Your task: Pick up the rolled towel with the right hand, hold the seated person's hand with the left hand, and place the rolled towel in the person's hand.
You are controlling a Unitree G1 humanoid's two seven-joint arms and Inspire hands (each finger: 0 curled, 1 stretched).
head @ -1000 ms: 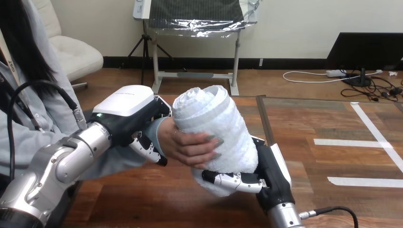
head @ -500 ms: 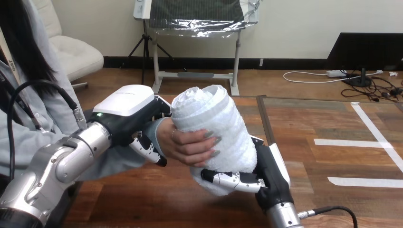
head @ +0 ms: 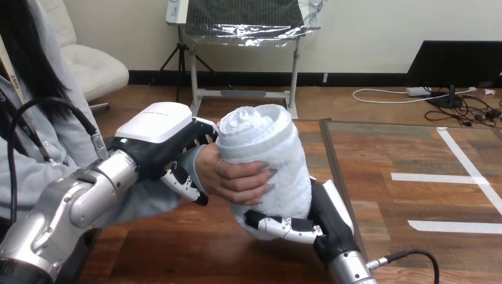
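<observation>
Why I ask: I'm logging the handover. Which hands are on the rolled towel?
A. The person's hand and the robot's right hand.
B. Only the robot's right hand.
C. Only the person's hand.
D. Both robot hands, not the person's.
A: the person's hand wraps the rolled towel at its middle, and the right hand has its fingers curled round the lower end.

The towel (head: 263, 151) stands nearly upright above the surface (head: 414, 201). The person's hand (head: 234, 177) wraps its middle from the left, the left hand (head: 160, 136) sits further left, and the right hand (head: 299, 225) is beneath.
</observation>
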